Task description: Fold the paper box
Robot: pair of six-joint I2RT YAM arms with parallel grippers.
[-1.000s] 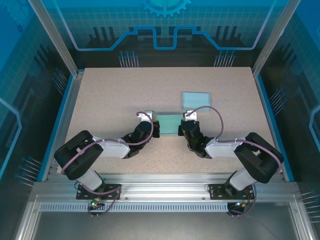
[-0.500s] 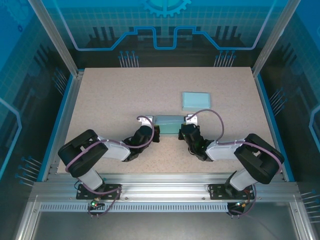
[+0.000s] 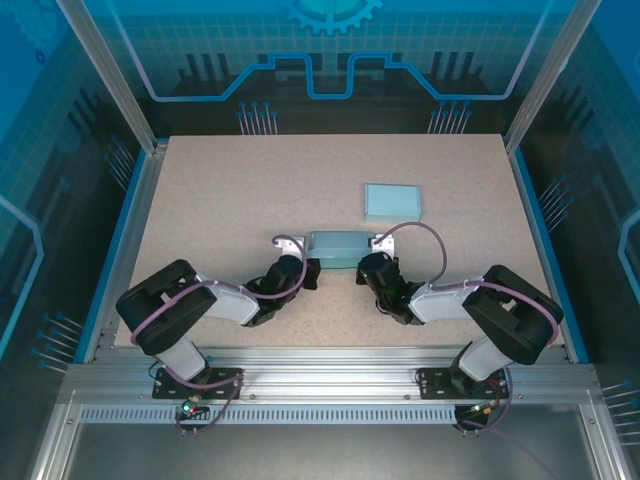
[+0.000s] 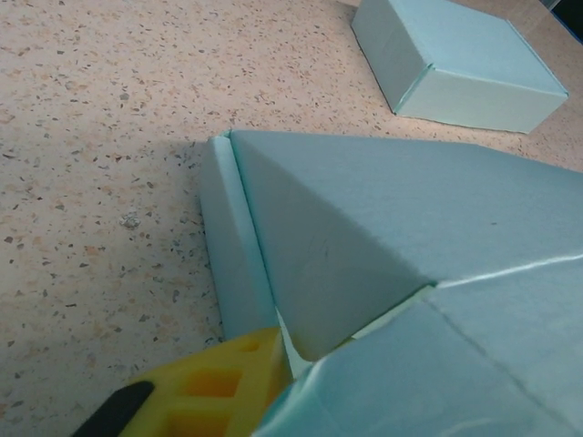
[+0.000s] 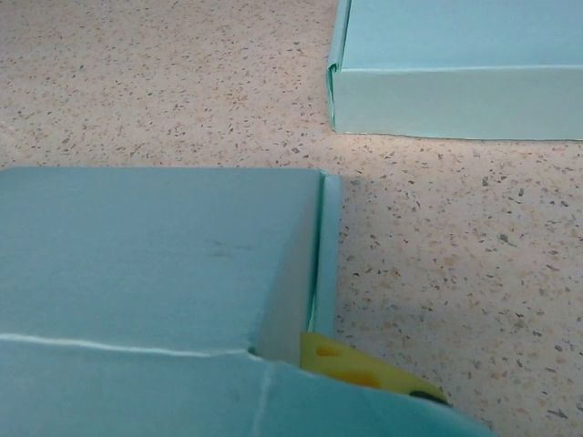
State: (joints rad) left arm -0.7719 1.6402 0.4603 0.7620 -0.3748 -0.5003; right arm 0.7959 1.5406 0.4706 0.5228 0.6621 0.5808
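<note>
**Nearly shaped: a pale paper box waits between two pincers**

Centrally in the overhead frame, the teal paper box [image 3: 335, 247] rests on the speckled table [image 3: 230, 190], with the left gripper [image 3: 308, 270] at its lower left corner and the right gripper [image 3: 362, 268] at its lower right. A finished box [image 3: 392, 202] lies apart, toward the upper right.

The right gripper is clenched, its right finger [image 5: 360, 364] tucked under the box's near wall; whether paper sits between the pads I cannot tell. The left finger [image 4: 219, 391] touches the narrow side flap [image 4: 228, 255] low in the left wrist frame, but I cannot tell whether that pincer is released or gripping.

By the look of it, the box is light, thin card. It should crease readily and skate on the table if pushed. The best hold is probably on a wall edge near a corner, beside the fold lines. Pressing the broad top panel could dent it.
</note>
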